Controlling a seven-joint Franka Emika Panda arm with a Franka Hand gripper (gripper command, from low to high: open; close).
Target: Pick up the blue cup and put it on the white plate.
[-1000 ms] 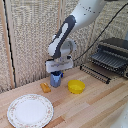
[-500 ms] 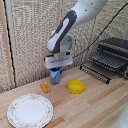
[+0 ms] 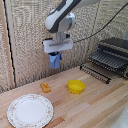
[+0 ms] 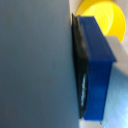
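Note:
The blue cup (image 3: 55, 61) hangs in the air between my gripper's (image 3: 55, 58) blue-tipped fingers, well above the wooden table. The gripper is shut on it. The large white plate (image 3: 30, 110) with a patterned rim lies on the table at the exterior view's lower left, below and to the left of the cup. In the wrist view a blue finger (image 4: 97, 70) and a dark pad fill the picture against a large blue-grey surface that I take for the cup's wall (image 4: 35, 65).
A shallow yellow bowl (image 3: 76, 86) sits on the table right of the cup; it also shows in the wrist view (image 4: 107, 17). A small orange object (image 3: 46, 87) lies between plate and bowl. A dark toaster oven (image 3: 111, 57) with its rack stands at the right. A woven wall runs behind.
The gripper has risen with the blue cup, from near the table surface to well above it, and shifted slightly left.

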